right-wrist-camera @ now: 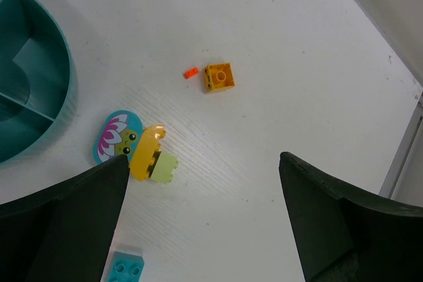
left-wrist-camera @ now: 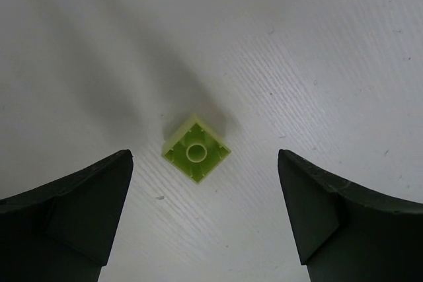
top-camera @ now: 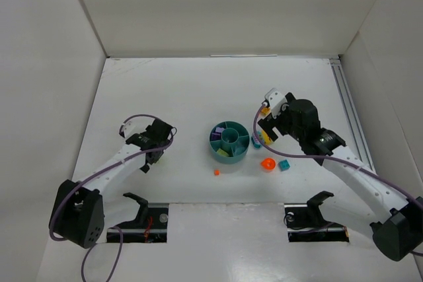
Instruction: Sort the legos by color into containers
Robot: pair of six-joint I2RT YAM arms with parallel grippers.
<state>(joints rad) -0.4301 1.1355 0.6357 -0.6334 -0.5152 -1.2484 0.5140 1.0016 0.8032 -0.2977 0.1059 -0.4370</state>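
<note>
The round teal dish (top-camera: 229, 141) sits mid-table, with purple and yellow-green bricks in its wedges; its rim also shows in the right wrist view (right-wrist-camera: 39, 90). My left gripper (top-camera: 151, 155) is open and empty, and it hovers over a yellow-green brick (left-wrist-camera: 196, 149) that lies studs-down between the fingers (left-wrist-camera: 205, 163). My right gripper (top-camera: 264, 130) is open and empty just right of the dish (right-wrist-camera: 202, 160). Below it lie a yellow piece (right-wrist-camera: 145, 151) joined to a pale green brick (right-wrist-camera: 163, 166), a teal flower tile (right-wrist-camera: 115, 135), an orange brick (right-wrist-camera: 219, 76) and a teal brick (right-wrist-camera: 127, 265).
A small orange brick (top-camera: 216, 172), an orange-red round piece (top-camera: 268, 164) and a teal brick (top-camera: 284, 165) lie in front of the dish. A tiny red-orange bit (right-wrist-camera: 191, 73) lies beside the orange brick. White walls close in the table on the left, back and right.
</note>
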